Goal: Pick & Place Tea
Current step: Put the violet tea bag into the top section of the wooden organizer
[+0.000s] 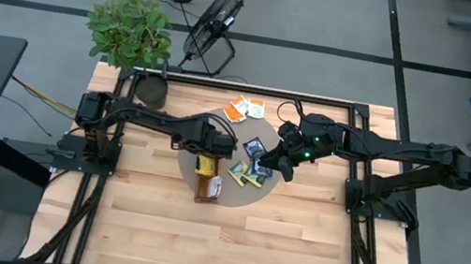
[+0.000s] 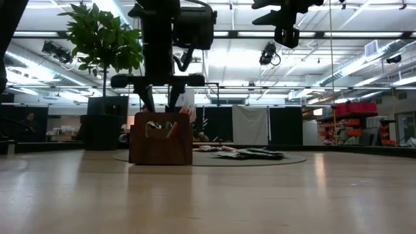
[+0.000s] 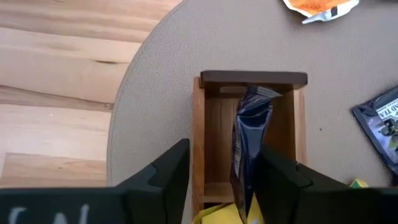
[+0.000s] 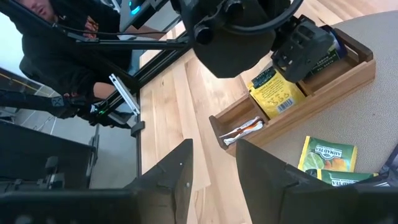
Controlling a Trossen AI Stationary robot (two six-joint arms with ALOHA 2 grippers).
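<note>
The left gripper [image 3: 217,180] is hanging right over the wooden tray [image 3: 198,130], and its fingers [image 3: 165,177] are standing apart with a dark blue sachet [image 3: 249,146] sitting upright between them, down in the tray's end compartment. I can't tell if the pads are actually touching it; there's a visible gap on one side at least. A yellow sachet [image 4: 273,93] is sitting in the next compartment over, just behind those fingers, and an orange-and-white one [image 4: 242,132] is lying at the tray's other end.

The right gripper [image 4: 214,171] is hovering off to the side above the round grey mat [image 3: 155,74], fingers apart, with nothing between them. Just beyond its fingertips a couple of yellow-green sachets [image 4: 326,155] are lying flat on the mat, beside the tray. More orange-and-white sachets [image 1: 246,109] are sitting at the mat's far edge, well apart from both grippers, and another dark blue one [image 1: 255,147] is lying near the right gripper.
</note>
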